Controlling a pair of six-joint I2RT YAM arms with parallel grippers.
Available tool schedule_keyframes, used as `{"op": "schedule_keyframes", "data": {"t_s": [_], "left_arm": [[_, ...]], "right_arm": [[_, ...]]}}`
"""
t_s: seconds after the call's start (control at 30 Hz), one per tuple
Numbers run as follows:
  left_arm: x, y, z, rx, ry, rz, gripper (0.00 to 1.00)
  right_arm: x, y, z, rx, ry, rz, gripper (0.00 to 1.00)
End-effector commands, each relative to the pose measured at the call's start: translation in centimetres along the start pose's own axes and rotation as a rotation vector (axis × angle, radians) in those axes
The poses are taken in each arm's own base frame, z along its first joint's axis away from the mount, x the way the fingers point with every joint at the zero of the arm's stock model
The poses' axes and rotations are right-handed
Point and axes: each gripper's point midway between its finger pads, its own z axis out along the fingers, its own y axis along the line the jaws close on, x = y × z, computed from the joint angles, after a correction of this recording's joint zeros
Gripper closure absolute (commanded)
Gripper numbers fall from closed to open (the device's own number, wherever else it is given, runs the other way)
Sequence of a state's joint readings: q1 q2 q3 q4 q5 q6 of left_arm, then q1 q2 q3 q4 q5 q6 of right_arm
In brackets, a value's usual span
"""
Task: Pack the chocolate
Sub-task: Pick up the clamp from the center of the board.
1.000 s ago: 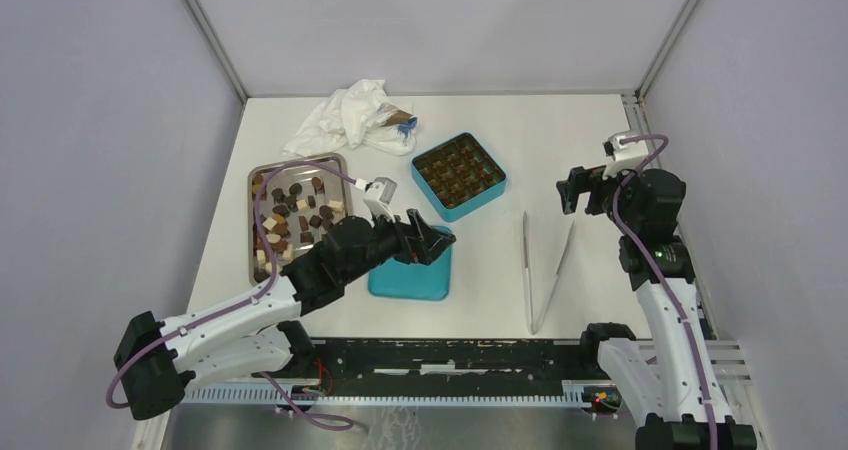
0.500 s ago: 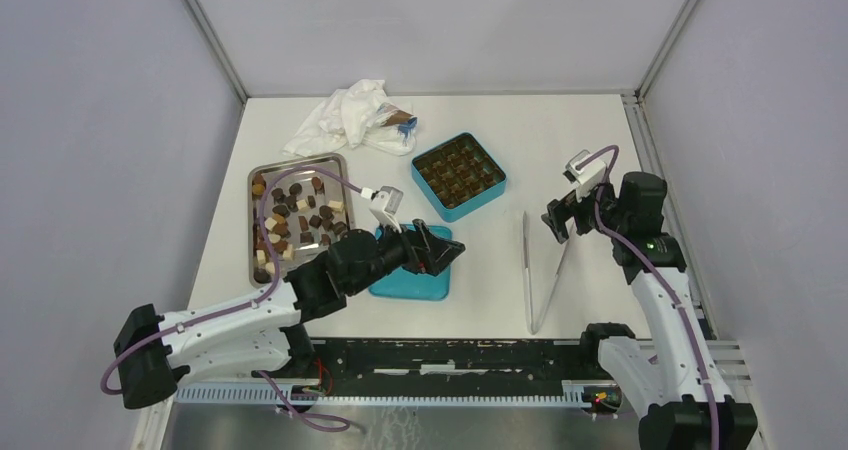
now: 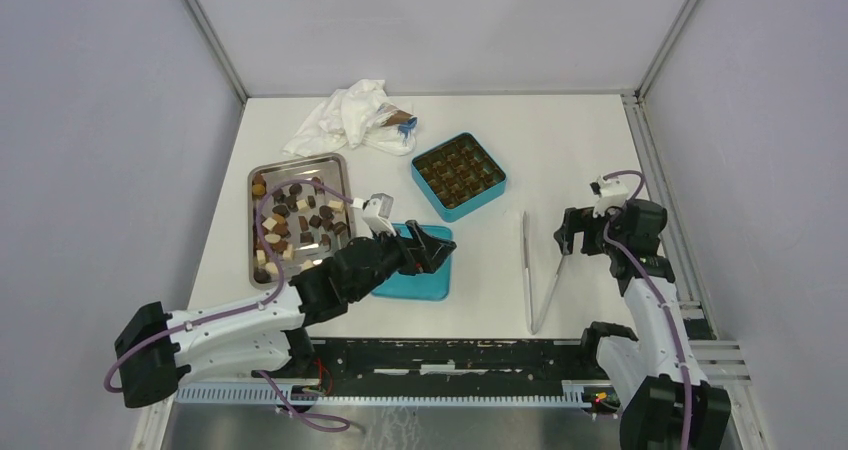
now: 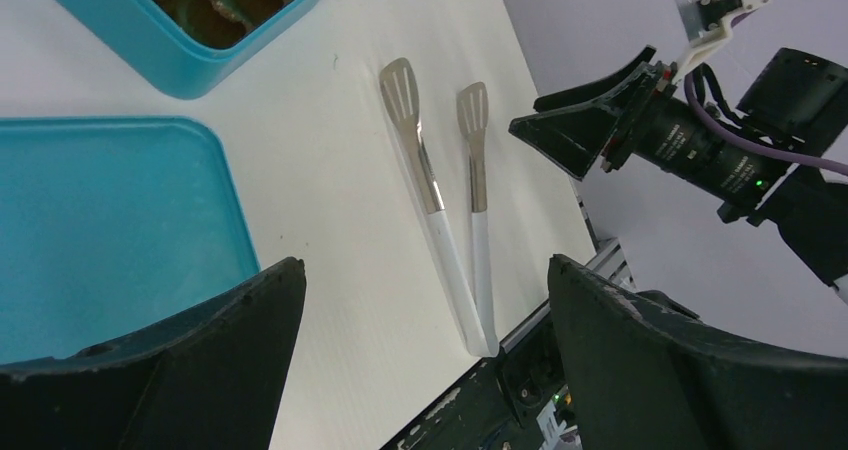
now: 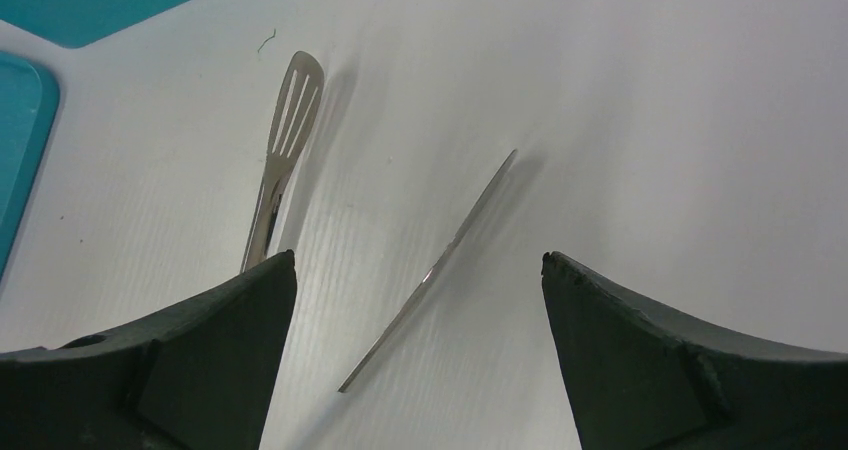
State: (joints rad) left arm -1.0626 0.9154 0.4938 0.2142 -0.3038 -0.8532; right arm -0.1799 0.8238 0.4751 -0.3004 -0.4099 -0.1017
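The right gripper (image 3: pixel 566 237), jaws wide and empty, has dropped low over the tongs (image 4: pixel 428 185). The left gripper (image 3: pixel 433 247), equally wide and empty, has eased back over the teal lid (image 3: pixel 415 282). The chocolate (image 3: pixel 293 220) sits in a steel tray (image 3: pixel 300 161) on the white table (image 3: pixel 560 140), between grey walls (image 3: pixel 100 120).

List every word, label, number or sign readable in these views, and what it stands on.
None readable. The teal box, its lid and the tongs show no print. The brown packet in the white wrapping may carry some, but it is too small to tell.
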Motion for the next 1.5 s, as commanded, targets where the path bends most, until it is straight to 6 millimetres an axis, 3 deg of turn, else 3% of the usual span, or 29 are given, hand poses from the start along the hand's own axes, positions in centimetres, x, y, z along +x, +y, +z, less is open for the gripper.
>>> {"op": "schedule_keyframes", "data": {"t_s": [0.0, 0.13, 0.37, 0.6, 1.1, 1.3, 1.47], "left_arm": [[-0.5, 0.4, 1.0, -0.092, -0.021, -0.085, 0.05], [-0.1, 0.7, 1.5, -0.124, -0.018, -0.087, 0.05], [0.6, 1.0, 2.8, -0.222, 0.011, -0.059, 0.05], [1.9, 0.2, 3.8, -0.237, 0.033, -0.043, 0.05], [4.4, -1.5, 4.9, -0.194, 0.091, -0.008, 0.05], [5.1, -3.0, 4.7, -0.054, 0.115, 0.03, 0.04], [5.3, -5.0, 3.6, 0.132, 0.095, 0.027, 0.02]], "right_arm": [[-0.8, 0.2, 1.2, -0.028, -0.023, 0.072, 0.02], [0.8, -0.7, 2.2, 0.007, 0.045, 0.12, 0.03], [2.3, -1.6, 3.1, 0.102, 0.09, 0.193, 0.15], [3.0, -2.1, 4.0, 0.161, 0.139, 0.233, 0.35], [2.8, -2.2, 4.9, 0.18, 0.15, 0.276, 0.69], [1.6, -2.2, 4.7, 0.177, 0.104, 0.285, 0.86], [0.6, -2.0, 4.2, 0.132, 0.057, 0.317, 0.94]]}}
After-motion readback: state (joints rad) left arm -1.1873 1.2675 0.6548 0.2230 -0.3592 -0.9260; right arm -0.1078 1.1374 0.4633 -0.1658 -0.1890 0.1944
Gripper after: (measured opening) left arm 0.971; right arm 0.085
